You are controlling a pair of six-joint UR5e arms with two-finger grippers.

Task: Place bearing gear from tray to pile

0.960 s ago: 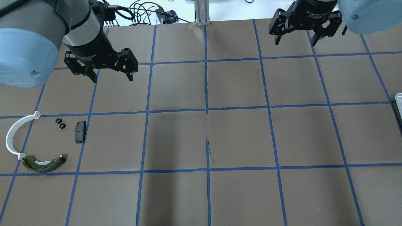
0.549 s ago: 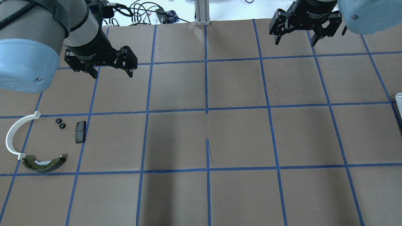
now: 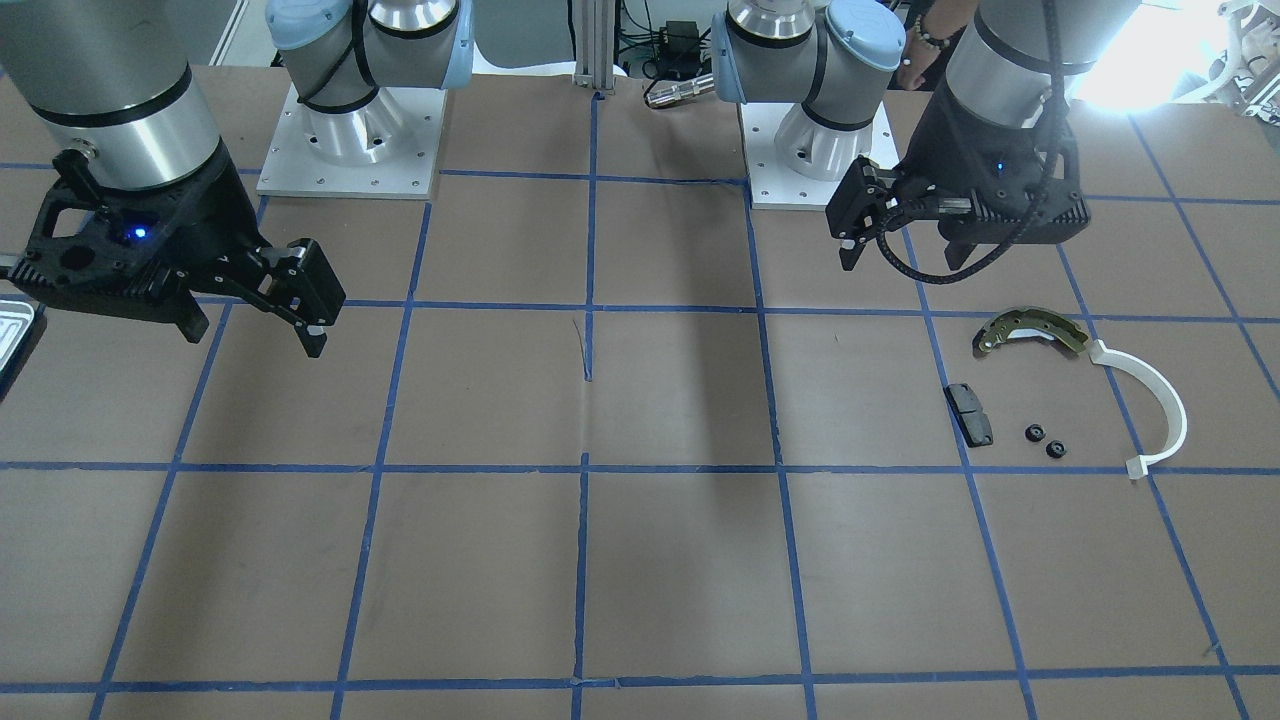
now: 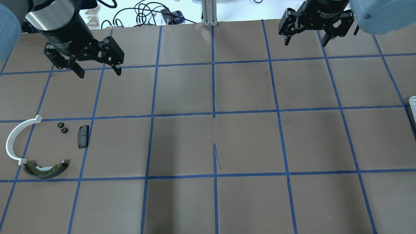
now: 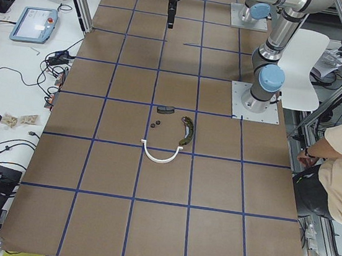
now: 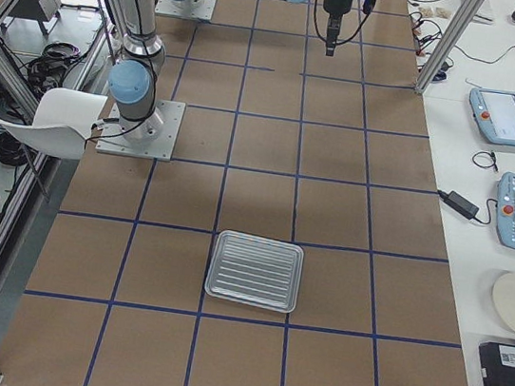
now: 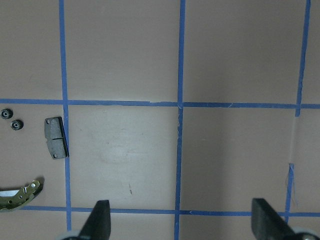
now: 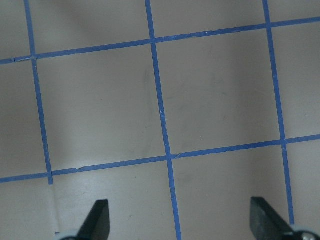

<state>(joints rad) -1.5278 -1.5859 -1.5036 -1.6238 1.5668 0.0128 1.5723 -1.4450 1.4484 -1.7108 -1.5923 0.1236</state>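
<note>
- While both arms hang above the table, the left gripper (image 4: pixel 99 74) sits at upper left of the overhead view, its jaws spread wide with nothing between them.
- Right gripper (image 4: pixel 305 44) is at upper right of the same view, its fingers likewise apart and bare.
- 2 small black bearing gears (image 4: pixel 64 130) lie on the brown paper (image 4: pixel 247 139) at centre left, just beside each other and well apart from both grippers.
- They sit inside the pile (image 3: pixel 970 413): white half-ring (image 4: pixel 8 143) to their left, black pad (image 4: pixel 83 136) to their right, olive brake shoe (image 4: pixel 48 173) below, near the ring's lower end.
- Tray (image 6: pixel 254 270) lies flat at lower centre of the right side view, ribbed floor showing. In the overhead view only a sliver of it shows at the right edge, far from the pile.
- Left wrist view: gears at the left edge, pad against a blue tape line (image 7: pixel 64 150), 2 fingertips at the bottom, wide apart.
</note>
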